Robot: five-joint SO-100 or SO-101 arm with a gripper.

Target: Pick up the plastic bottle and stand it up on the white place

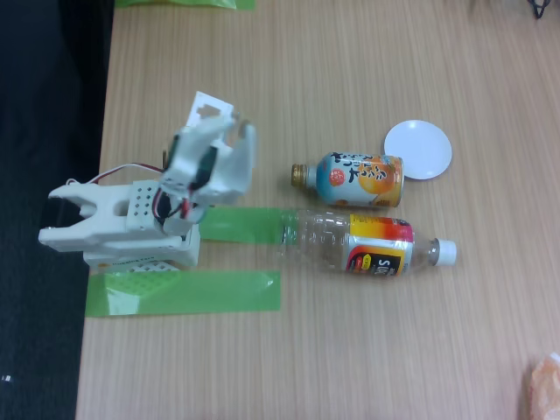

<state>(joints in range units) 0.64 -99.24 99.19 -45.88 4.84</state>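
Fixed view from above takes in a light wood-grain bench (350, 350) across most of the picture, with a dark floor strip along its left edge. On the left part of the bench sits the white arm (131, 219), folded over its base, red and black wires showing at its middle; its hand (219, 131) points toward the top of the view, and I cannot tell whether it is released or clenched, though it grasps nothing. Two strips of green tape (188, 293) lie beside the arm's base, one below it and one running right from it. The plastic bottle (367, 243) lies on its side, long axis running left to right, base on the end of the upper tape strip and white cap pointing right. Just above it, close but apart, lies a shorter orange bottle-can (359, 179), also on its side, its gold cap pointing left. The white place (420, 149), a small round dish, rests at the can's upper right.
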